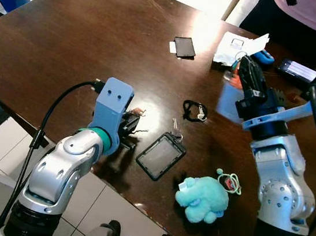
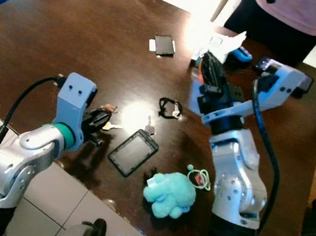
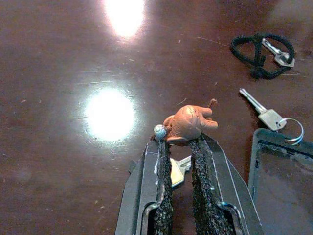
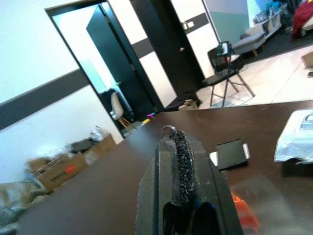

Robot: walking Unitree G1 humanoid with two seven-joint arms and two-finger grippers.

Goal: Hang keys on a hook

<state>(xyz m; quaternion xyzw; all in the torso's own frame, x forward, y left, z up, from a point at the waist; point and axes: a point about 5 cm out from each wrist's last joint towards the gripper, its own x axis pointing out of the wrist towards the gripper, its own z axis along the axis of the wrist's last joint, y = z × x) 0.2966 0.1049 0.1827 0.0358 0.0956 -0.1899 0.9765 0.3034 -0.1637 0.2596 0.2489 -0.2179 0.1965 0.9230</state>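
The keys (image 3: 182, 164) lie low over the dark brown desk (image 1: 69, 42), near its front edge, caught between the left gripper (image 3: 181, 142)'s two black fingers. A silver key blade shows in the narrow gap between the padded fingers, and an orange animal-shaped charm (image 3: 188, 123) sits right at the fingertips, with a small bluish bead beside it. So the left gripper is closed narrowly on this bunch, just above the desk top.

Just beside it, toward the robot's right, lies a clear card holder (image 1: 160, 155) with a second key (image 3: 261, 110) on a ring at its corner. Further out is a black cord loop (image 1: 194, 110) with a small key on it.

The right gripper (image 4: 173, 134) is raised over the desk's right side, its fingers pressed together with a thin wire ring at the tip.

A teal plush toy (image 1: 201, 198) sits near the front edge by the right arm. A black phone (image 1: 184, 47) and a white plastic bag (image 1: 237, 47) lie at the far side, where a person in a pink top (image 1: 311, 13) stands.
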